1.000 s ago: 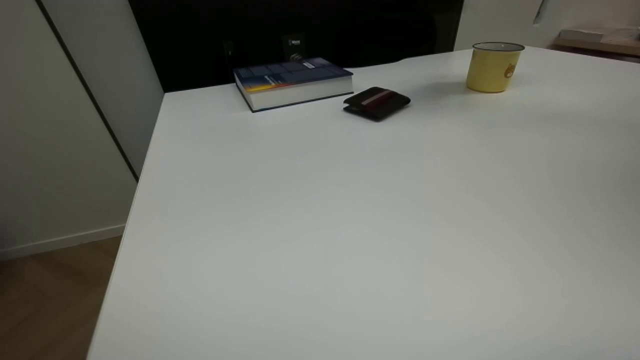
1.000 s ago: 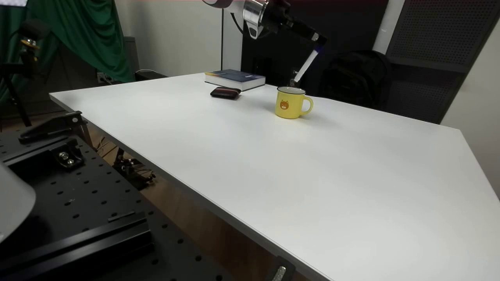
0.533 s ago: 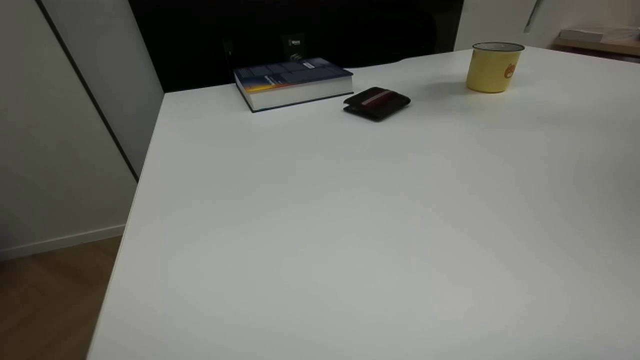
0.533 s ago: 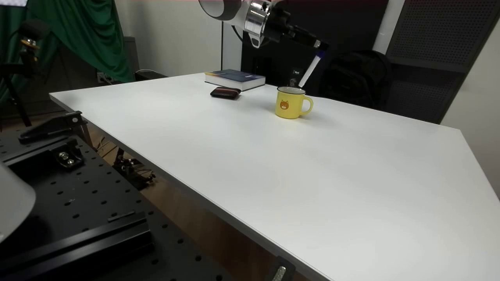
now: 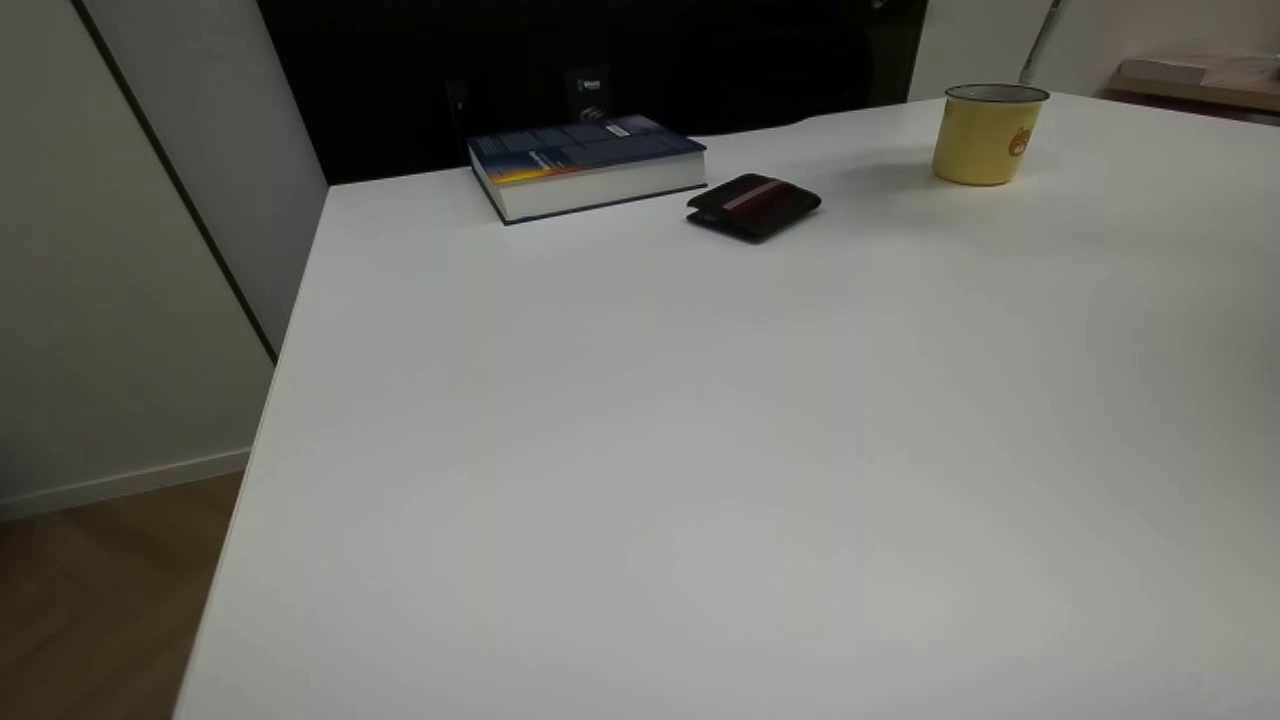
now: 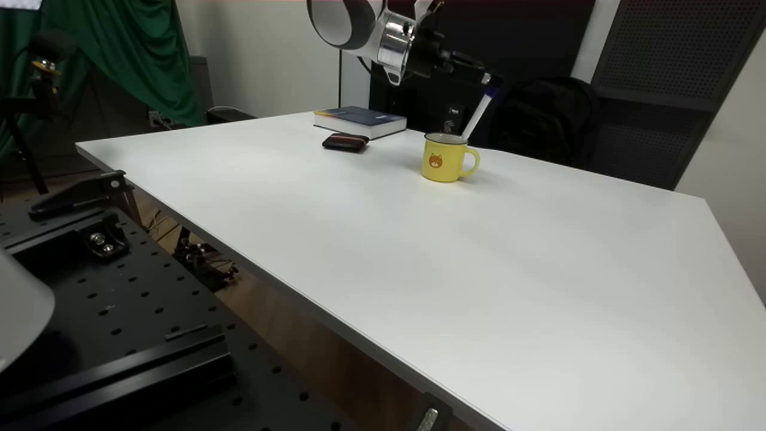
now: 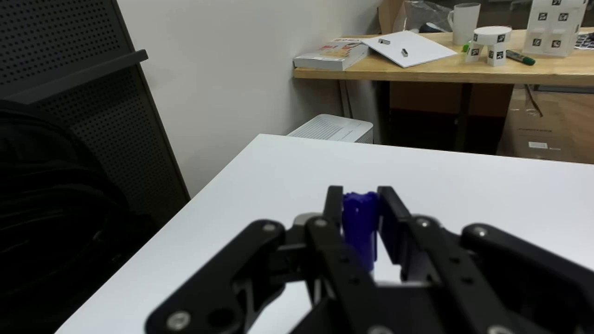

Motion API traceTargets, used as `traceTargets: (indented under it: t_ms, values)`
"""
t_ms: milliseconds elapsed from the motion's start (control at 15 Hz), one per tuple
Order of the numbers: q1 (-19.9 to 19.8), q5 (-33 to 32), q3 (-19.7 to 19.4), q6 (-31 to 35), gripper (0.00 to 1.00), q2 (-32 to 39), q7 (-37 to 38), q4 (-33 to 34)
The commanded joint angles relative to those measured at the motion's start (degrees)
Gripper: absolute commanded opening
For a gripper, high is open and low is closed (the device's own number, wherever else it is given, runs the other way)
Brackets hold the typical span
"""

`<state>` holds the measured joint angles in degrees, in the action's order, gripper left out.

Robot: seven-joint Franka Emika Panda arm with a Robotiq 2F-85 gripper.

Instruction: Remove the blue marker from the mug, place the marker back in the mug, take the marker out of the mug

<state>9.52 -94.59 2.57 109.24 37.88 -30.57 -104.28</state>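
Observation:
The yellow mug (image 6: 440,158) stands upright on the white table in both exterior views (image 5: 980,140), its handle to the right in an exterior view. My gripper (image 6: 494,78) is above and behind the mug, shut on the dark blue cap end of the blue marker (image 6: 477,117). The marker's pale barrel slants down, and its lower end meets the mug's rim in the picture. I cannot tell whether the tip is over or behind the mug. The barrel shows thinly in an exterior view (image 5: 1042,45). In the wrist view the cap (image 7: 359,218) sits between the fingertips (image 7: 360,195); the mug is out of view.
A dark wallet (image 5: 755,208) and a thick blue book (image 5: 590,165) lie on the table (image 5: 650,450) to the mug's left. A black backpack (image 6: 538,120) is behind the table. A wooden side table (image 7: 417,74) holding several items stands beyond the far edge.
My gripper has come down with the marker in it. The marker's lower end has moved down to the mug's rim in both exterior views. The mug, wallet and book have not moved.

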Motion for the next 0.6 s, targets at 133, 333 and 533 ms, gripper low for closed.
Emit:
traceTargets:
  t_ms: [133,333,533]
  values:
    - [-0.3,-0.9,0.7,-0.7,0.06,5.3,2.6,5.7]
    - [-0.3,-0.4,0.9,-0.5,0.06,6.7,2.2,7.4]
    - [-0.4,0.1,1.0,-0.5,0.06,7.6,2.0,8.4]
